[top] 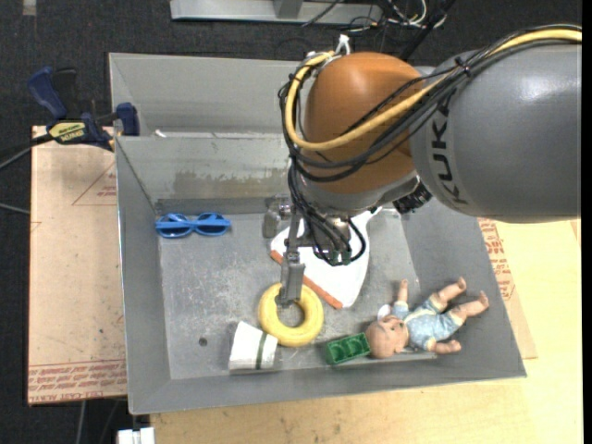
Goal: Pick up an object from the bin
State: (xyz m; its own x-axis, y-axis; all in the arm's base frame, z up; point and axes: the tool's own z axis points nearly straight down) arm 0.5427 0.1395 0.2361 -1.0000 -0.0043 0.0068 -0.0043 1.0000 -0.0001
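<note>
Overhead and a little to one side, a grey metal bin point(139, 276) with a scuffed, dull floor holds six loose things that can be counted, one of each kind.

Far left, alone near the back wall, lies one pair of blue plastic toy sunglasses point(192, 225), glossy, with rounded lenses. Further right, at the front wall, sits one small white folded piece with a green stripe point(252, 348); its material cannot be told.

Touching it on the right is one yellow ring point(291, 320), smooth and doughnut-shaped, lying flat at the front centre of the bin. The gripper point(293, 305) comes straight down on a slim grey shaft, and its tip stands inside the ring's hole. Whether it is wide or narrow cannot be told, and nothing shows it gripping the ring.

Just behind and right of the ring lies one flat white thing with an orange edge point(338, 271), partly under the robot. At the front, right of the ring, is one small green plastic block point(344, 350), ribbed on top. Against it rests the head of one baby doll point(421, 324), pink-skinned, in pale blue clothing, lying on its back with limbs spread.

Above, a rounded orange-brown wrist cover point(356, 118) is wrapped in yellow and black cables. The thick grey arm point(518, 128) fills the upper right, with black KUKA lettering partly readable.
</note>
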